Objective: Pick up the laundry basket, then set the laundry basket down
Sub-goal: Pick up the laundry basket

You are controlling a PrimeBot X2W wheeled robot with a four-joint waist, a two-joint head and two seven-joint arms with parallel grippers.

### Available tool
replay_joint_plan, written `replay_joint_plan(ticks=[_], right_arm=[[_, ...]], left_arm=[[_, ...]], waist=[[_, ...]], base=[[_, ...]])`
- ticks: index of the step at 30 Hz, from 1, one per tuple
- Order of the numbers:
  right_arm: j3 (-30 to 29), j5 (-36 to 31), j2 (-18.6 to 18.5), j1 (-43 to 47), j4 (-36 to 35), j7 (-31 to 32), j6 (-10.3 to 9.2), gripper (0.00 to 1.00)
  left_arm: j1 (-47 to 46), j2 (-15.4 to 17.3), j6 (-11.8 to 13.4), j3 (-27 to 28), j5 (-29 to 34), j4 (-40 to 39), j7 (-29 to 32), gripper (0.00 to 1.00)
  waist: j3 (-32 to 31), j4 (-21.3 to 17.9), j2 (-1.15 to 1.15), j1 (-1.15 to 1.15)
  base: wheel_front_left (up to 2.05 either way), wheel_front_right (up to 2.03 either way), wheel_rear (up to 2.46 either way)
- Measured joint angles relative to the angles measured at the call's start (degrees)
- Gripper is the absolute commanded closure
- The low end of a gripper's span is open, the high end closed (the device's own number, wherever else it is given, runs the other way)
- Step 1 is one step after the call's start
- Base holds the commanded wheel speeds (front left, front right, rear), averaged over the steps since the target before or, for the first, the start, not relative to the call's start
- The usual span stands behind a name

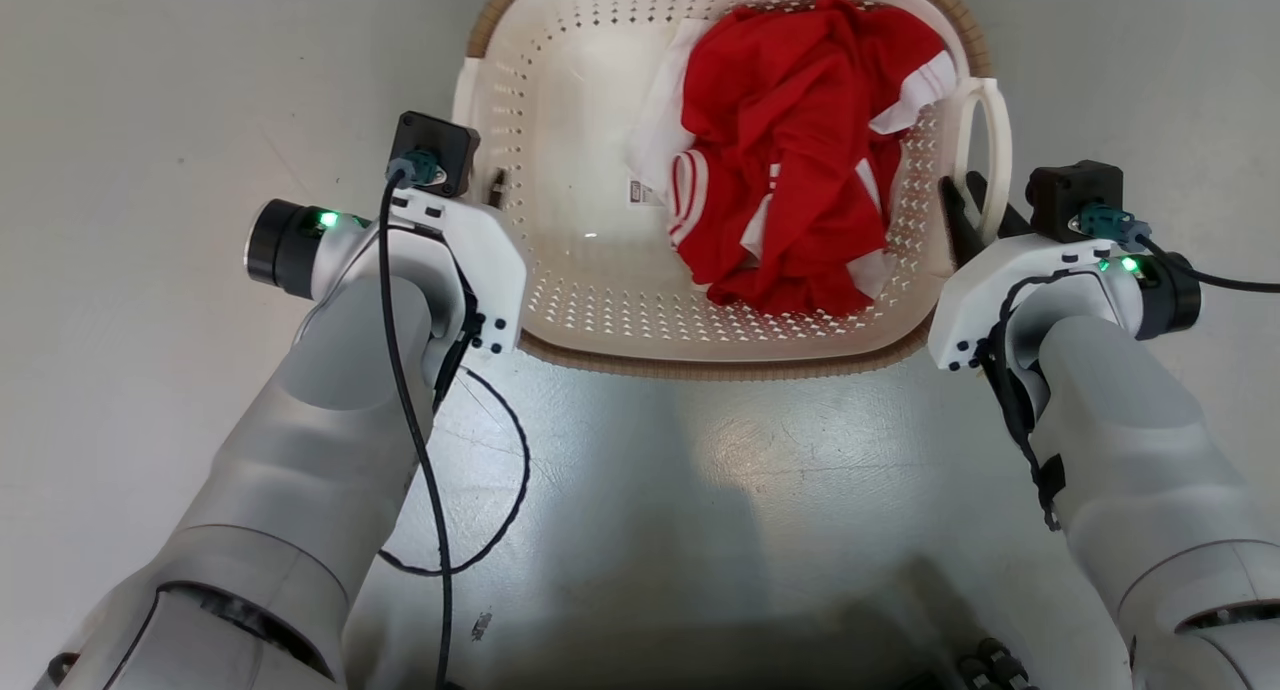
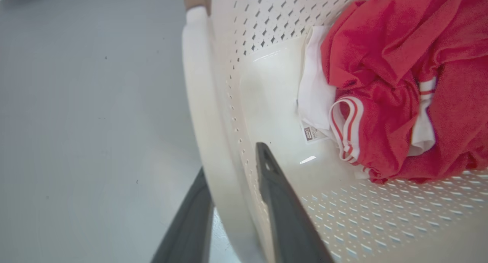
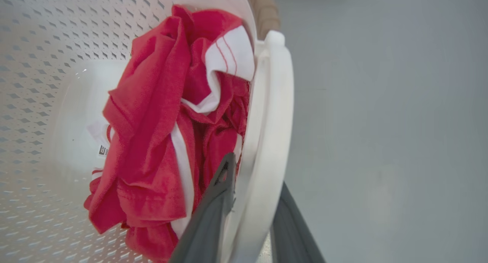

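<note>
Laundry basket (image 1: 560, 120) clamped in left gripper (image 2: 232, 161), right gripper (image 3: 256, 172)

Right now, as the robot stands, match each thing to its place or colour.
Things:
1. laundry basket
2. red garment
3. left fingers
4. right fingers

Places or colours:
A. lying inside the basket
B. astride the basket's right side
C. cream-white with a brown rim
D. astride the basket's left side

Pairs: 1-C, 2-A, 3-D, 4-B

Indoor setting, bare grey floor (image 1: 150, 120), laundry basket (image 1: 560, 120) of red clothes (image 1: 790, 150)
</note>
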Motion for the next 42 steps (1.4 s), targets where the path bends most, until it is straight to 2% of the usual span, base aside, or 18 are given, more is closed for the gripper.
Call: replay_joint_plan(ticks=[2,4,15,24,31,42], right_arm=[[0.24,0.42,-0.04,-0.01,0.14,-0.03,0.04,0.95],[0.52,0.79,0.03,-0.01,0.29,-0.07,0.09,1.0],[2.09,2.24,-0.07,0.05,1.1,-0.01,0.09,1.0],[2.57,2.24,-0.25,0.85,1.62,1.58,0.09,1.0],[4.67,3.33,-0.29,3.3,1.8,4.71,0.09,1.0],[11.99,8.09,-0.27,8.36,1.82,11.36,0.09,1.0]], left_arm=[[-0.02,0.2,0.43,-0.25,-0.18,0.14,-0.29,1.0],[-0.05,0.16,0.73,-0.55,-0.88,0.14,-0.34,1.0],[0.09,0.3,1.4,-3.41,-4.19,-0.41,0.25,1.0],[2.61,0.41,1.87,-5.57,-7.81,-1.08,0.75,1.0],[6.32,0.44,1.99,-7.95,-10.5,-1.31,1.78,1.0],[14.16,0.47,1.99,-11.27,-15.58,-1.35,4.15,1.0]], waist=[[0.02,-0.09,0.0,0.0],[-0.03,-0.16,0.0,0.0],[-1.33,0.33,0.0,0.0],[-4.86,1.26,0.0,0.0],[-9.67,1.92,0.0,0.0],[-20.54,2.03,0.0,0.0]], base=[[0.0,0.0,0.0],[0.0,0.0,0.0],[0.0,0.0,0.0],[0.0,0.0,0.0],[0.0,0.0,0.0],[0.0,0.0,0.0]])
